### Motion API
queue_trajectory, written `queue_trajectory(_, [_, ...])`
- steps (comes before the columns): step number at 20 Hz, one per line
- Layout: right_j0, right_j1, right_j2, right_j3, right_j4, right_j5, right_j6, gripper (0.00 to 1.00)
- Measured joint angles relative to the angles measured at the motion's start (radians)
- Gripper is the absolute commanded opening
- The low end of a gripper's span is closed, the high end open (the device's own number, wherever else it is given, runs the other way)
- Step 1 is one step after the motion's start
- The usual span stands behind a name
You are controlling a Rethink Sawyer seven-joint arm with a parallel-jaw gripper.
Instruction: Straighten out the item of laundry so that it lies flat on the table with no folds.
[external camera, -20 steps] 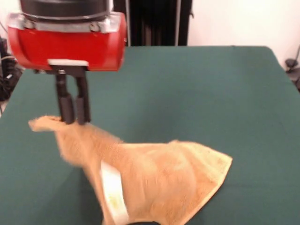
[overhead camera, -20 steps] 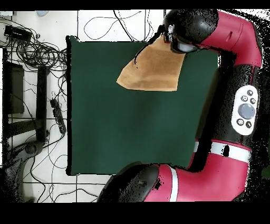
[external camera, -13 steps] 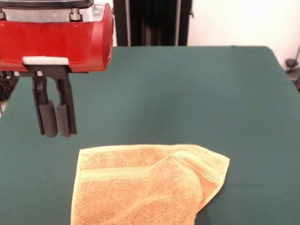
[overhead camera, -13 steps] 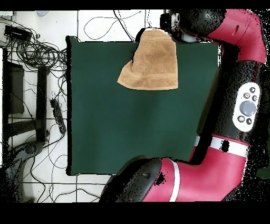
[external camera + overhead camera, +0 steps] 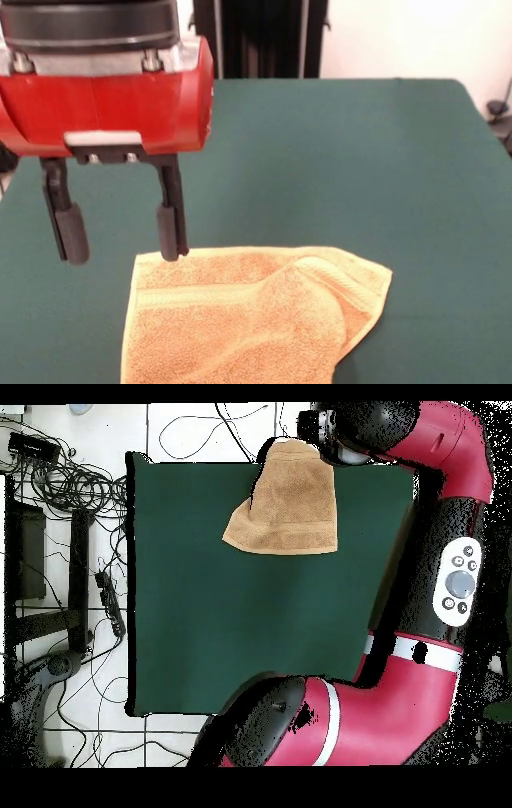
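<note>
Front view is showing the tool [image 5: 122,244] hanging with its two fingers [image 5: 169,232] spread wide and nothing between them. One finger tip is lining up with the towel's [image 5: 256,316] far left corner in this view, but it is well above the cloth, not touching it. The other finger is showing against bare counter [image 5: 360,160], clear of the towel.

The towel is lying at the near side of the counter, its lower part running out of the picture at the bottom. Its left portion is lying flat, with a woven band showing across it. Its right portion is folded over itself, forming a raised diagonal ridge toward the right corner.

Overhead view is showing the towel [image 5: 288,509] at the top edge of the counter [image 5: 250,634], right of centre, with its upper end reaching past that edge. Its left side is cut off at a slant by the fold. The arm [image 5: 445,584] is running along the counter's right side, its head sitting just beside the towel's upper right corner.
</note>
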Motion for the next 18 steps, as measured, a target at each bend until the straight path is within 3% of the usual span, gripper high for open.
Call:
queue_trajectory(6, [0.000,-0.006,0.000,0.038,0.000,-0.019,0.000,1.00])
queue_trajectory(18, [0.014,-0.110,-0.002,0.302,-0.005,-0.200,0.000,1.00])
